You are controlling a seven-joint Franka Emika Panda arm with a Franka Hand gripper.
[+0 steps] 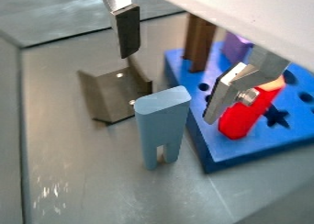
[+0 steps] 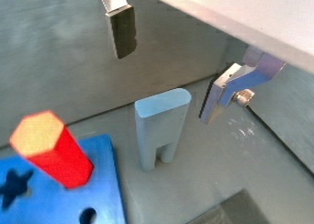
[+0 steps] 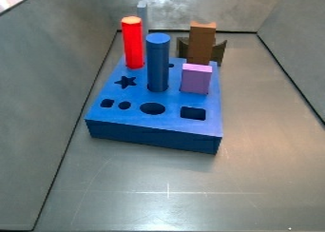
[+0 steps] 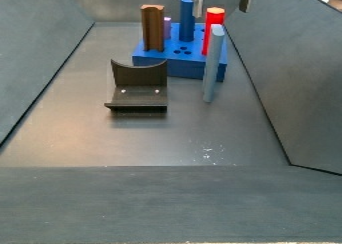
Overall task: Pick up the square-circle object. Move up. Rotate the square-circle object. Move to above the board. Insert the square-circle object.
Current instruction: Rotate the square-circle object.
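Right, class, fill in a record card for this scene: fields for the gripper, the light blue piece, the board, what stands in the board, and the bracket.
gripper: gripper, open, above the light blue piece, not touching it
light blue piece: light blue piece, upright on the floor beside the board, slot at its foot
board: board, blue, flat on the floor; star, circle and small square holes unfilled
standing in board: red peg, blue cylinder, brown block, purple block
fixture: fixture, on the floor near the board

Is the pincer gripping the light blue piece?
No: in a wrist view the pincer is open above the standing light blue piece.
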